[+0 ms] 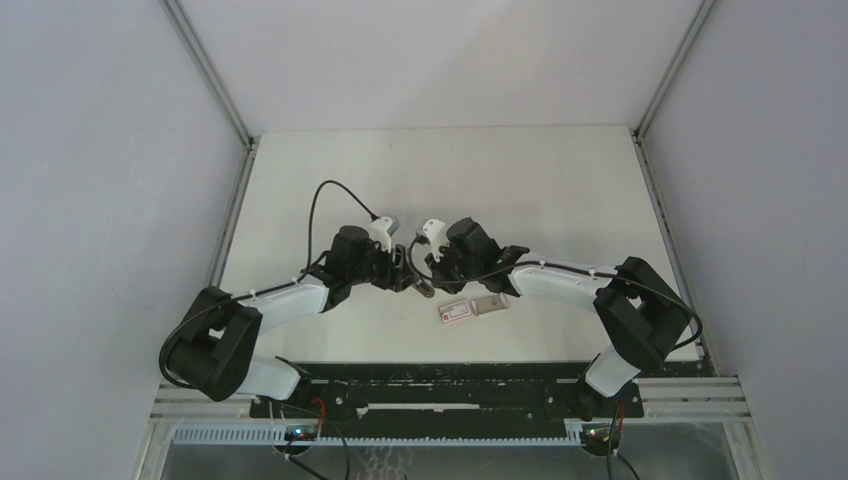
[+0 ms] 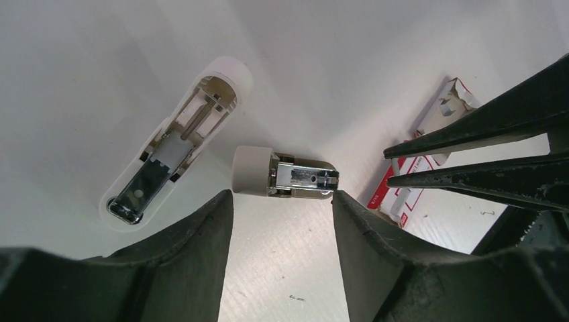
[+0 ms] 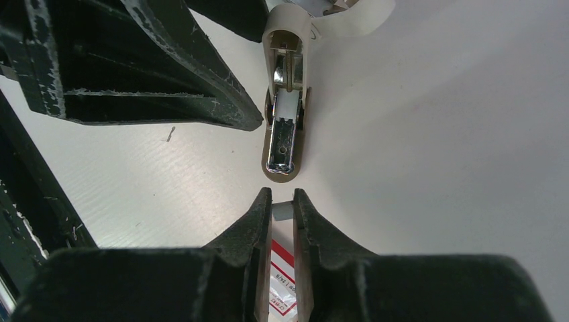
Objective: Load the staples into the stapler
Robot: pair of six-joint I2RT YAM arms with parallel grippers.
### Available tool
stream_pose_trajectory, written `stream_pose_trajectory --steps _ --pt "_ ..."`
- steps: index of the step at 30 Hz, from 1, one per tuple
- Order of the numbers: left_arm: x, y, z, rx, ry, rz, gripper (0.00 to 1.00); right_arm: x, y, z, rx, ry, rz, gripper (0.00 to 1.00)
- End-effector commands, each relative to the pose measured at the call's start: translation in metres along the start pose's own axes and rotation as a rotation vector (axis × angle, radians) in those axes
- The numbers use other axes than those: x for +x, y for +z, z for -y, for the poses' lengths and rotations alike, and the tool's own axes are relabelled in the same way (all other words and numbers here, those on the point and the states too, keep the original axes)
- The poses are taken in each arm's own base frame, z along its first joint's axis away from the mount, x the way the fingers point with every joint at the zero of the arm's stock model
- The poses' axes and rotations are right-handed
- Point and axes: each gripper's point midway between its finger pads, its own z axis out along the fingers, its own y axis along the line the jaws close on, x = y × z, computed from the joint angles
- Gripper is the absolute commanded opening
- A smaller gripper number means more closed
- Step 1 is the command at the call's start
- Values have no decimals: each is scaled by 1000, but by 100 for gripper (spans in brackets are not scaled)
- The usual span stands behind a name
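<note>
Just beyond the left gripper (image 2: 280, 199)'s spread, empty fingertips lies the stapler (image 2: 285, 176), hinged open. Facing its metal end, the right gripper (image 3: 282, 198) pinches a small pale bit (image 3: 282, 210), visible from both wrists; what it is I cannot tell.

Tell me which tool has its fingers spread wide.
The left tool, fingertips flanking the stapler at its metal arm; the right tool is pinched nearly shut.

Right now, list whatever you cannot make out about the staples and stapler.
Staples: no strip identifiable in any view. The right wrist view shows a small pale piece at the right gripper tips; held or lying below, unclear.
Staple box contents: left wrist view, partly covered by the right gripper's fingers.
Stapler: top view, too small to read.
</note>
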Motion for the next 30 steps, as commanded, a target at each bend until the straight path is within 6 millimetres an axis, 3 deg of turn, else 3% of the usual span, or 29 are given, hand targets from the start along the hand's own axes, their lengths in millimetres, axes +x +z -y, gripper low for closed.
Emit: stream_pose_trajectory --steps 1,6,15,30 --pt "-24 0 0 -1 77 83 61 -24 -1 3 26 -4 69 12" --pt "-35 2 1 2 110 115 61 -27 1 5 42 23 80 12" --pt "-32 9 -6 -20 99 89 42 -34 10 4 57 28 99 12" --pt "-30 10 -11 -45 88 80 36 -36 27 -2 98 13 73 12"
